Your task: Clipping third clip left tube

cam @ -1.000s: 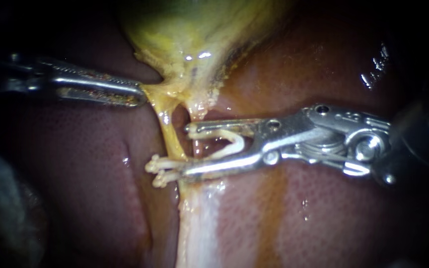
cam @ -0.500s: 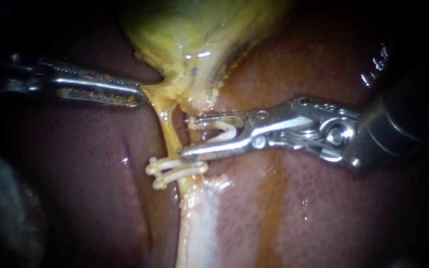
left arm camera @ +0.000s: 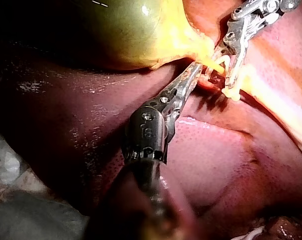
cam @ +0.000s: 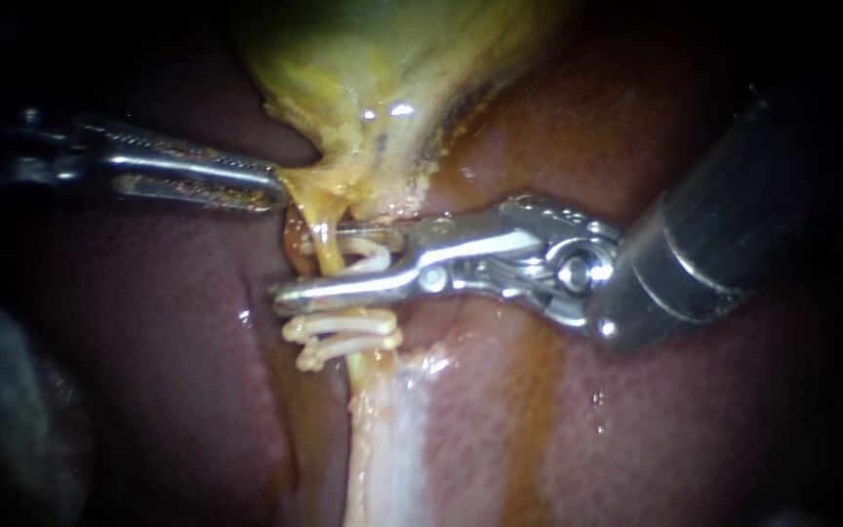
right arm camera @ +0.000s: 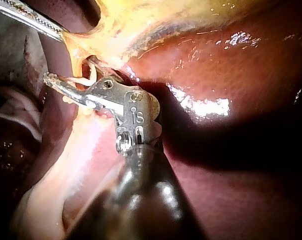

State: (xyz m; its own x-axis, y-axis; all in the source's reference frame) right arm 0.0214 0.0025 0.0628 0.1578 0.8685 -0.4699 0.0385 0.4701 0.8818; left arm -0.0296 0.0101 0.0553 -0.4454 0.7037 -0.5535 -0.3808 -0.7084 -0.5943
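Note:
The yellow left tube (cam: 325,250) runs down from the gallbladder (cam: 382,68). Two white clips (cam: 343,337) sit across it lower down. My right instrument (cam: 316,258) comes in from the right, its jaws apart and straddling the tube just above those clips. A white clip (cam: 375,257) rides between the jaws, held by both. In the right wrist view the right instrument (right arm camera: 71,75) reaches across the tube (right arm camera: 75,60). My left instrument (cam: 270,192) is shut on yellow tissue at the gallbladder's neck and holds it leftward; the left wrist view shows this left instrument (left arm camera: 196,70) too.
Dark red liver (cam: 636,420) lies under and around everything. A pale band of tissue (cam: 382,439) continues below the clips. The right instrument's thick shaft (cam: 714,234) covers the upper right. White gauze-like material (left arm camera: 11,165) lies beside the left shaft.
My right instrument has slid leftward along the liver. Its jaws, earlier to the right of the tube, now straddle it above the two clips. The left instrument has held still.

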